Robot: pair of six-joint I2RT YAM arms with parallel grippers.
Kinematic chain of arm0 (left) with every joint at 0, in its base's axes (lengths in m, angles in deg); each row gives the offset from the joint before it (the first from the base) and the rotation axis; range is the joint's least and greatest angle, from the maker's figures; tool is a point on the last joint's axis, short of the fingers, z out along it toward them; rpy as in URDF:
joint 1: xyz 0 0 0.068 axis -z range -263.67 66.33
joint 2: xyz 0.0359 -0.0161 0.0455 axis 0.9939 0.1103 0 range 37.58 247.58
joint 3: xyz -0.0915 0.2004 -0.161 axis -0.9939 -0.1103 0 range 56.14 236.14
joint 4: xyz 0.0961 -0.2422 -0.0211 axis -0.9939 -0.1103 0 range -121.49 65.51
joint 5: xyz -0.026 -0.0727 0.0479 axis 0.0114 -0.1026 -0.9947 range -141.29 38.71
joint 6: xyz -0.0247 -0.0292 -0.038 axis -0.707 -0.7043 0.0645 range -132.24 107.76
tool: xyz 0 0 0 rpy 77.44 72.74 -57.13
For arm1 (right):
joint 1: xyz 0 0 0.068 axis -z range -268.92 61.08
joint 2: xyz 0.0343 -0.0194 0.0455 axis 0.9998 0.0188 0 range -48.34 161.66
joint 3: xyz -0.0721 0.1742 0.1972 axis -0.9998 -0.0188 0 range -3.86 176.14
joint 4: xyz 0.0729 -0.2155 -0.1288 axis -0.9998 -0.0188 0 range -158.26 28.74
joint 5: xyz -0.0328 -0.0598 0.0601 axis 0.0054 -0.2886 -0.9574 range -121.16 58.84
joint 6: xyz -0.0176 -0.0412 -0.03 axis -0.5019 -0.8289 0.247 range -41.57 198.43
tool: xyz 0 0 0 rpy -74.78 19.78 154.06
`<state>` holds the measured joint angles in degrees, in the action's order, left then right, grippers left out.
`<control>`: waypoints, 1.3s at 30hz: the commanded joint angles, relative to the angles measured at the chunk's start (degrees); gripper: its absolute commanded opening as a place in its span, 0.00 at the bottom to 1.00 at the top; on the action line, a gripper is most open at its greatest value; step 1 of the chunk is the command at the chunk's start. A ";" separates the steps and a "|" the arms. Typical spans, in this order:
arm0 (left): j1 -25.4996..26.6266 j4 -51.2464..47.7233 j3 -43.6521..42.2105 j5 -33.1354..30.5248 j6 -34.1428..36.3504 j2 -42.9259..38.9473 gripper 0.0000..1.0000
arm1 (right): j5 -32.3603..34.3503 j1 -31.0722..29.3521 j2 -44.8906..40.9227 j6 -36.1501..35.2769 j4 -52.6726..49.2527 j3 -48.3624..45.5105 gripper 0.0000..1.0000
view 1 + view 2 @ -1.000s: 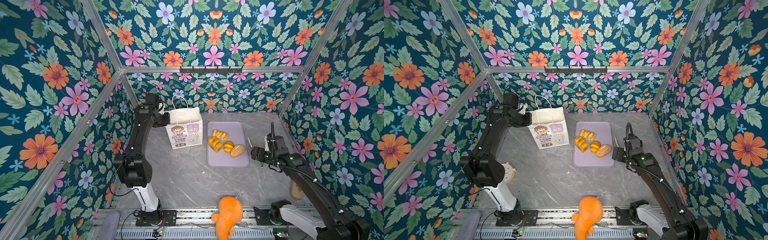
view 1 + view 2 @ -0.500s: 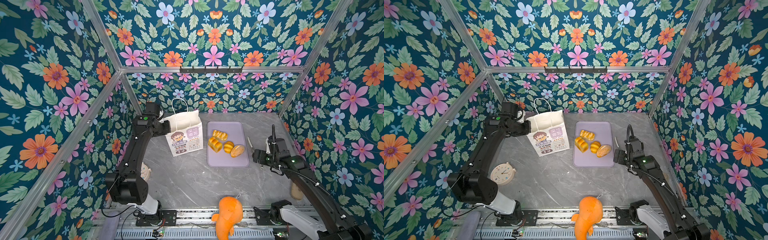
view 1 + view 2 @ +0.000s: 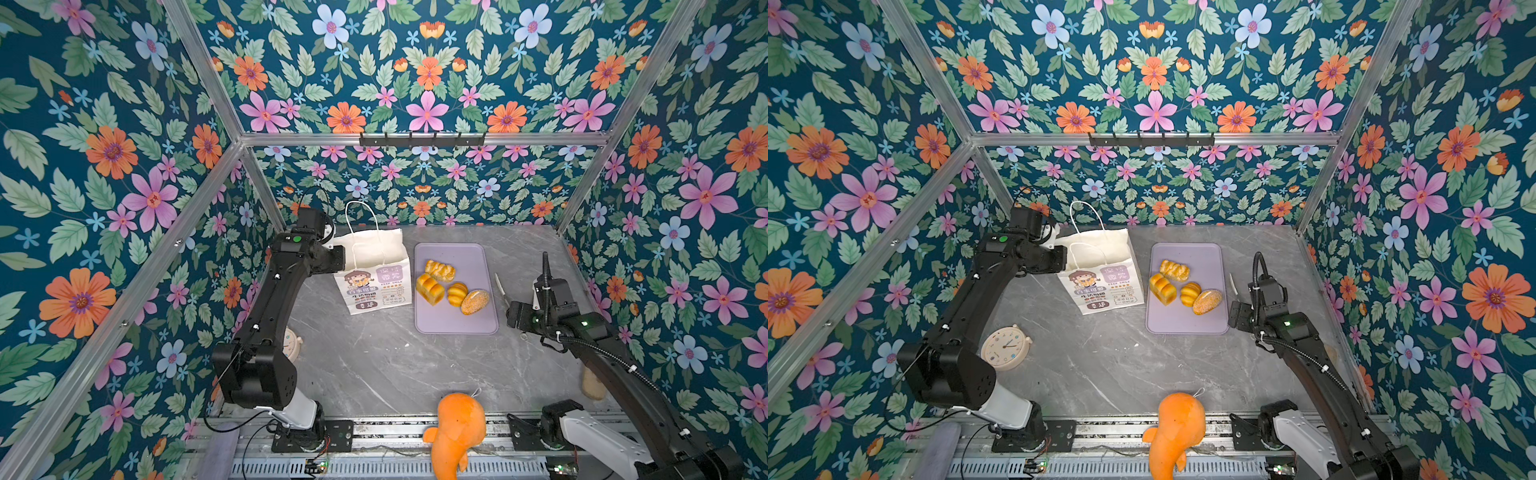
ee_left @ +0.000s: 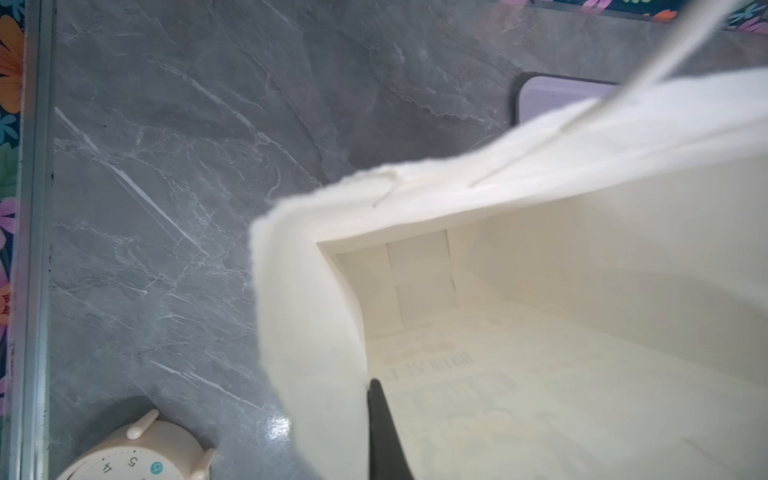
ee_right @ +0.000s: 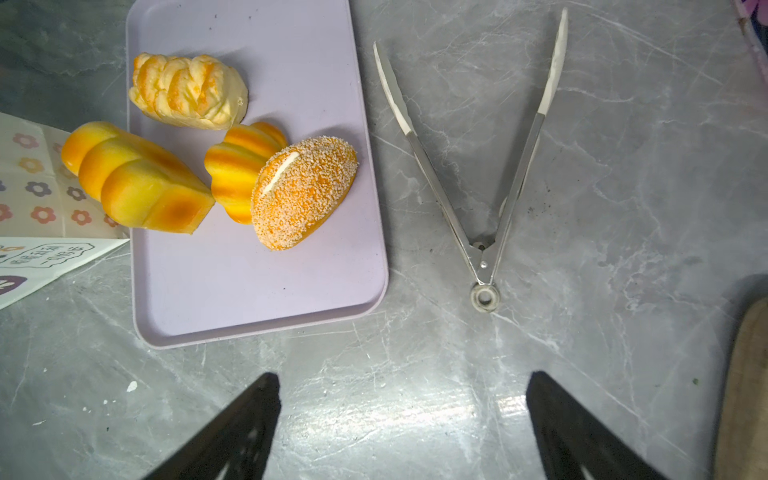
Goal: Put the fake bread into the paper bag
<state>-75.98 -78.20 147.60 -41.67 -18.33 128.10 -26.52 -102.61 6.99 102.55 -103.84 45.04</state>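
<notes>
Bread (image 3: 457, 294) golden, four on tray (image 3: 453, 324); left claw (image 3: 340, 259) pinching bag (image 3: 374, 282) rim; right claw (image 5: 403, 376) spread.

Left arm (image 3: 266, 316): black boxy links, small white dots on the side, green light (image 3: 296, 239) near the wrist, thin black cable loop low down, white base segment (image 3: 297, 409) on a black plate (image 3: 332, 434). Right arm (image 3: 631, 399): same black links, ribbed black hose (image 3: 598, 348) with white clips, green light (image 3: 584, 323), white base segment (image 3: 598, 436). Right gripper (image 5: 403, 376) fingers (image 5: 232, 432) black, tapered.
</notes>
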 commanded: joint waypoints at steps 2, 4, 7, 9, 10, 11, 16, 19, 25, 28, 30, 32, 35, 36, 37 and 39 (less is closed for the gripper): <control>-0.21 0.41 2.04 -3.82 2.36 0.43 0.00 | 0.76 -0.02 -0.31 1.02 -1.02 -0.51 0.93; -0.21 0.66 3.70 -3.83 2.95 1.05 0.00 | 0.93 0.04 -0.31 1.10 -0.71 -0.82 0.94; -0.23 -0.02 5.99 -3.57 3.92 2.60 0.00 | 0.73 -0.07 0.44 1.20 -0.54 -0.50 0.94; -0.21 -0.42 6.77 -3.70 3.98 3.55 0.03 | 0.54 -0.04 0.91 1.19 -0.65 -0.20 0.94; -0.21 -0.69 7.10 -3.54 3.98 3.82 0.12 | 0.44 -0.06 1.00 1.24 -0.58 -0.27 0.94; -0.21 -0.84 7.23 -3.20 4.05 3.89 0.17 | 0.38 -0.09 0.95 1.21 -0.63 -0.35 0.94; -0.33 -1.29 7.77 -2.71 1.85 2.10 0.39 | 2.40 -0.06 0.37 1.66 -0.59 -1.33 0.94; -0.28 -1.86 8.15 -2.16 0.56 0.71 0.43 | 4.70 0.19 -0.81 2.93 1.69 -3.67 0.96; -0.30 -4.48 11.64 -8.00 -0.50 -1.14 0.51 | 2.57 5.88 0.75 6.88 4.48 -6.79 0.97; -0.30 -3.06 11.95 -9.40 -1.07 -4.20 0.56 | 5.54 6.19 1.00 6.99 5.70 -8.35 0.97; -0.39 -1.64 11.41 -9.20 -1.36 -6.59 0.59 | 6.47 6.59 2.09 6.92 6.44 -8.91 0.97; -0.48 -1.10 10.85 -7.02 -1.35 -8.43 0.59 | 6.32 7.09 4.40 6.56 7.07 -8.81 0.97; -0.48 0.20 8.91 -4.32 -2.22 -11.68 0.59 | 5.94 7.05 9.31 6.73 7.79 -7.67 0.97; -0.48 0.97 7.75 -3.87 -2.58 -12.87 0.59 | 5.46 7.07 11.05 6.85 8.53 -7.23 0.97; -0.48 1.51 6.54 -3.61 -2.99 -14.14 0.60 | 5.38 7.10 12.81 7.21 9.12 -6.72 0.97; -0.48 2.82 4.68 -2.53 -3.51 -16.05 0.60 | 5.27 7.05 16.05 7.53 10.28 -5.73 0.97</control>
<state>-76.42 -78.24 153.63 -46.45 -20.55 113.74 -21.56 -95.53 20.54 108.71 -95.98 38.33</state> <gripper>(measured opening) 0.599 0.969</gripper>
